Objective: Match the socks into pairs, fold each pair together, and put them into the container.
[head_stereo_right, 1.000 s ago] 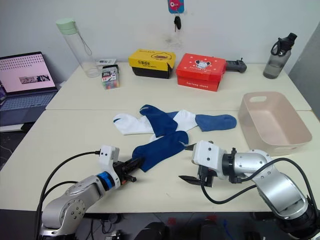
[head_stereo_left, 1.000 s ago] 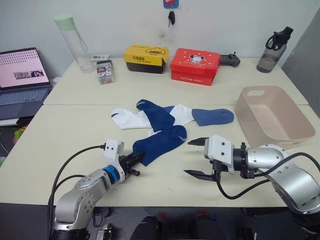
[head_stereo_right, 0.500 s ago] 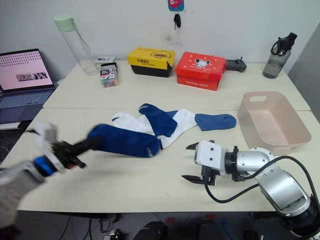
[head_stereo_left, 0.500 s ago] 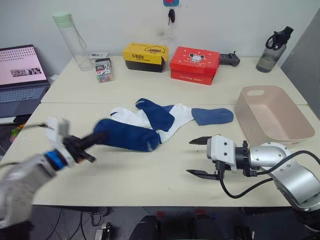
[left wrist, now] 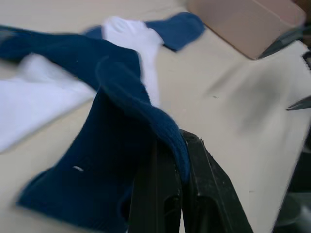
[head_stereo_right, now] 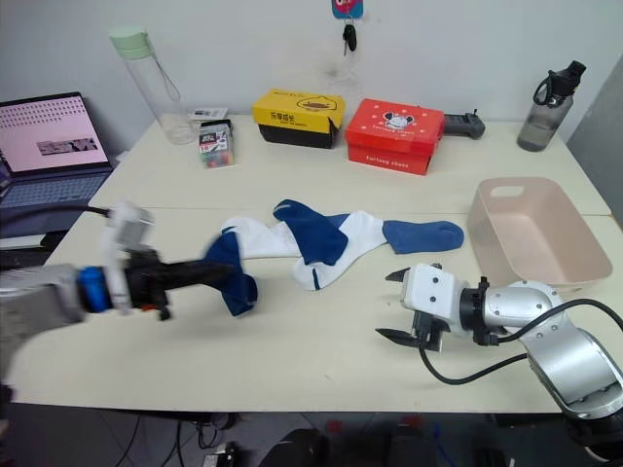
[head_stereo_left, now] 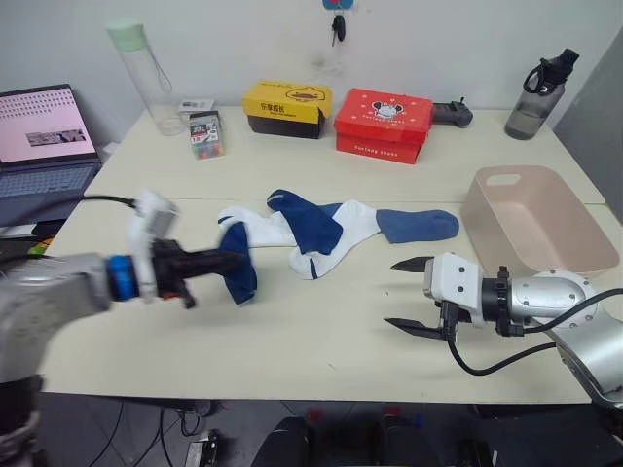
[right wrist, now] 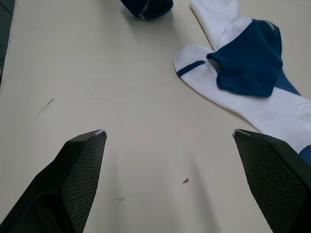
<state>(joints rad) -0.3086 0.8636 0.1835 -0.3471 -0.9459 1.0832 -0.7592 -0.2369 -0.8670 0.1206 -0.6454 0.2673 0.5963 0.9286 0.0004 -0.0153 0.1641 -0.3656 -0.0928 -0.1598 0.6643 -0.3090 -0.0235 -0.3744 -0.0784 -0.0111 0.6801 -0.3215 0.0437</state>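
A: Where does the big stuff sit from the grippers?

B: The table (head_stereo_left: 321,341) lies under both. The container (head_stereo_left: 533,220) is beyond the right gripper (head_stereo_left: 413,295) and off to its outer side, close to it, sitting on the table with nothing visible inside.

A: And the right gripper itself?

B: Wide open. Its two black fingers (right wrist: 82,165) are spread far apart, holding nothing, low over bare tabletop. Ahead of it and toward the left lies the heap of socks.

A: What is in that heap?

B: A white sock (head_stereo_left: 336,232) nearest the right gripper, with a navy sock (head_stereo_left: 307,216) draped across it. A second white sock (head_stereo_left: 268,227) lies past that, just beside the left gripper's load. A medium blue sock (head_stereo_left: 417,225) stretches out ahead of the right gripper, its toe pointing toward the container.

A: The left gripper?

B: The left gripper (head_stereo_left: 231,263) is clamped tight. In the left wrist view its fingers (left wrist: 206,194) are pressed together on a fold of the held navy sock (head_stereo_left: 237,272), which hangs off the tips, its lower end at or just above the tabletop; I cannot tell which.
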